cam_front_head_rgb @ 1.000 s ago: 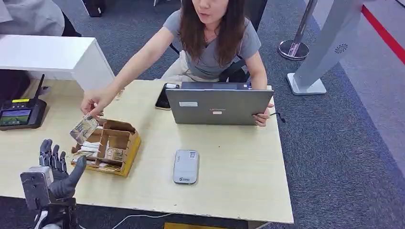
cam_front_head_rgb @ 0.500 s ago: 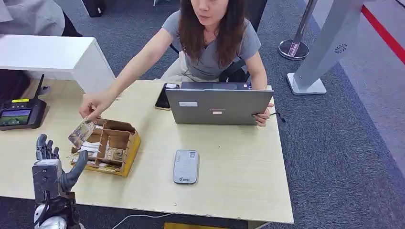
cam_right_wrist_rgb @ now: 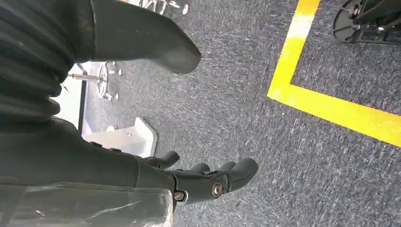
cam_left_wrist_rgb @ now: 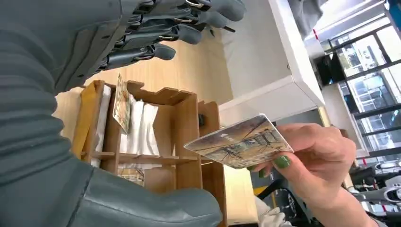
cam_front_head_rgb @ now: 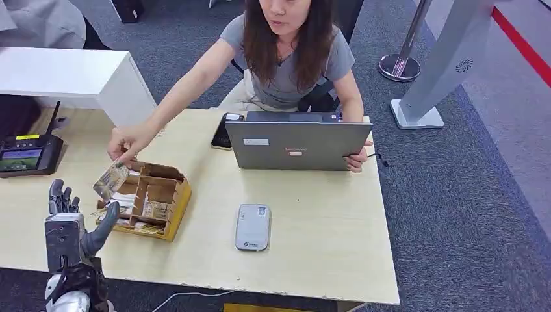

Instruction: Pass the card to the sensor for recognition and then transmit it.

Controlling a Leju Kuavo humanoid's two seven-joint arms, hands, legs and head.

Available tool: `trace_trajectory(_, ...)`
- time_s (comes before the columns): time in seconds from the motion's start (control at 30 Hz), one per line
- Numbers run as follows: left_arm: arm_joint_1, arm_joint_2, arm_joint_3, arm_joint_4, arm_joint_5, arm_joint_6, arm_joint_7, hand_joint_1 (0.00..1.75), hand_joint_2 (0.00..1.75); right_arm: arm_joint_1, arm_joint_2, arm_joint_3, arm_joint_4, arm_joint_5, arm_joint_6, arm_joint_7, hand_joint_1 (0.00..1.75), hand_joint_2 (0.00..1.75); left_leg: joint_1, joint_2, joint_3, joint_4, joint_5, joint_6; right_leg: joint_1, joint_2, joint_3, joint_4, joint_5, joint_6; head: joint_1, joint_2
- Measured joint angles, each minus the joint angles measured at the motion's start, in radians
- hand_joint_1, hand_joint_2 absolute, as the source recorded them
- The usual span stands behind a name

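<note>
Pale wood-grain covers the table (cam_front_head_rgb: 312,214), and near its left front corner stands a cardboard organiser (cam_front_head_rgb: 159,195) split into compartments, some holding cards and white slips; the left hand (cam_front_head_rgb: 71,224) is raised just left of it, palm toward the organiser, its fingers apart and its thumb stretched out, holding nothing; the card (cam_front_head_rgb: 110,179) hangs in the air just above the organiser's left end, pinched at one edge by the person's hand (cam_front_head_rgb: 130,140), which reaches in from the far side of the table; in the left wrist view the card (cam_left_wrist_rgb: 239,142) shows a printed picture and sits between the robot's thumb and its fingers (cam_left_wrist_rgb: 156,33) without touching either. The sensor (cam_front_head_rgb: 252,227), a flat grey device, lies on the table to the right of the organiser, well apart from the card; a grey laptop (cam_front_head_rgb: 297,144) stands open at the far side, with a dark phone (cam_front_head_rgb: 221,133) just left of it; a black terminal (cam_front_head_rgb: 29,155) sits at the far left. The right hand (cam_right_wrist_rgb: 189,182) hangs over blue-grey carpet (cam_right_wrist_rgb: 265,142) crossed by a yellow line (cam_right_wrist_rgb: 331,106), its fingers stretched out open, holding nothing.
</note>
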Motion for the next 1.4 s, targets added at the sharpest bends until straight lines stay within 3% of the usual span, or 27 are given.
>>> trace_trajectory(0.93, -0.087, 0.025, 0.000, 0.100, -0.030, 0.003, 0.021, 0.05, 1.75, -0.001, 0.000, 0.018, 0.000, 0.010, 0.003, 0.000, 0.00, 1.75, 0.000, 0.000, 0.000, 0.000, 0.000, 0.000, 0.000, 0.000, 0.000, 0.000, 0.000, 0.000, 0.000, 0.000)
trace_trajectory(1.0, -0.087, 0.026, 0.000, 0.104, -0.030, 0.003, 0.021, 0.45, 1.75, -0.001, 0.000, 0.018, 0.000, 0.015, 0.003, 0.000, 0.00, 1.75, 0.000, 0.000, 0.000, 0.000, 0.000, 0.000, 0.000, 0.000, 0.000, 0.000, 0.000, 0.000, 0.000, 0.000)
trace_trajectory(1.03, -0.087, 0.027, 0.000, 0.104, -0.030, 0.003, 0.022, 0.45, 1.75, -0.001, 0.000, 0.018, 0.000, 0.015, 0.003, 0.000, 0.00, 1.75, 0.000, 0.000, 0.000, 0.000, 0.000, 0.000, 0.000, 0.000, 0.000, 0.000, 0.000, 0.000, 0.000, 0.000)
trace_trajectory(1.07, -0.088, 0.027, 0.000, 0.105, -0.031, 0.002, 0.023, 1.10, 1.75, -0.001, 0.000, 0.018, 0.000, 0.016, 0.003, 0.000, 0.00, 1.75, 0.000, 0.000, 0.000, 0.000, 0.000, 0.000, 0.000, 0.000, 0.000, 0.000, 0.000, 0.000, 0.000, 0.000)
trace_trajectory(1.1, -0.090, 0.027, 0.000, 0.105, -0.033, 0.000, 0.024, 1.43, 1.75, -0.001, 0.000, 0.018, 0.000, 0.016, 0.003, 0.000, 0.00, 1.75, 0.000, 0.000, 0.000, 0.000, 0.000, 0.000, 0.000, 0.000, 0.000, 0.000, 0.000, 0.000, 0.000, 0.000)
trace_trajectory(1.27, -0.103, 0.028, -0.001, 0.114, -0.042, -0.001, 0.030, 1.54, 1.75, -0.001, 0.000, 0.020, 0.000, 0.018, 0.003, 0.000, 0.00, 1.75, 0.000, 0.000, 0.000, 0.000, 0.000, 0.000, 0.000, 0.000, 0.000, 0.000, 0.000, 0.000, 0.000, 0.000)
trace_trajectory(1.4, -0.114, 0.029, -0.004, 0.123, -0.047, -0.003, 0.033, 1.52, 1.75, -0.002, 0.000, 0.021, 0.000, 0.018, 0.003, 0.000, 0.00, 1.75, 0.000, 0.000, 0.000, 0.000, 0.000, 0.000, 0.000, 0.000, 0.000, 0.000, 0.000, 0.000, 0.000, 0.000)
